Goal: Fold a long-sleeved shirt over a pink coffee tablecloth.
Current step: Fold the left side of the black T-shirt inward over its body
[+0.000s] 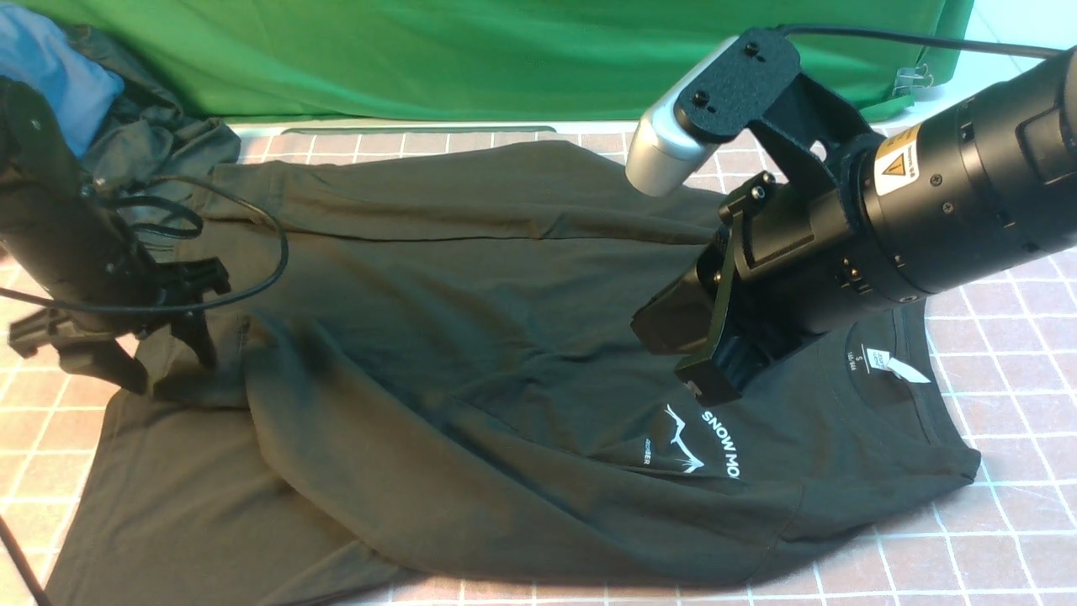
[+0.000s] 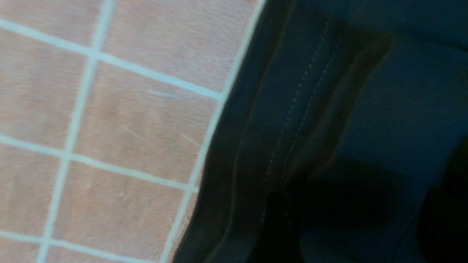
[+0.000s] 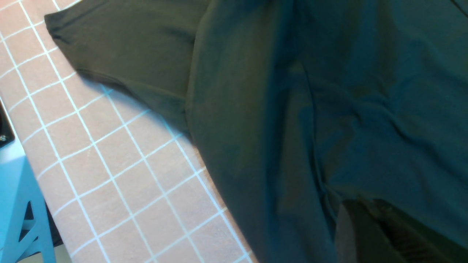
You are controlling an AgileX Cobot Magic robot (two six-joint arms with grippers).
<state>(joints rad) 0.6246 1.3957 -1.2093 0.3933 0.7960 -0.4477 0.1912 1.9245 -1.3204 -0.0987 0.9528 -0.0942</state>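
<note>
Long-sleeved shirt point(image 1: 471, 337): black, laid chest-up on the pink coffee tablecloth point(image 1: 1010, 337), collar to the right, hem to the left. A wide flap is seen folded across the body, loosely creased. White mountain print point(image 1: 683, 442) and white neck label point(image 1: 893, 364) are exposed. The tablecloth is spread flat and white-gridded.

You've got the shirt point(image 1: 471, 362) lying on the tablecloth point(image 1: 1010, 522), neck to the R, hem to the L. Behind both hangs the back cloth point(image 1: 421, 59). A clothes pile point(image 1: 151, 126) sits far L, behind the L gripper point(image 1: 164, 370).
</note>
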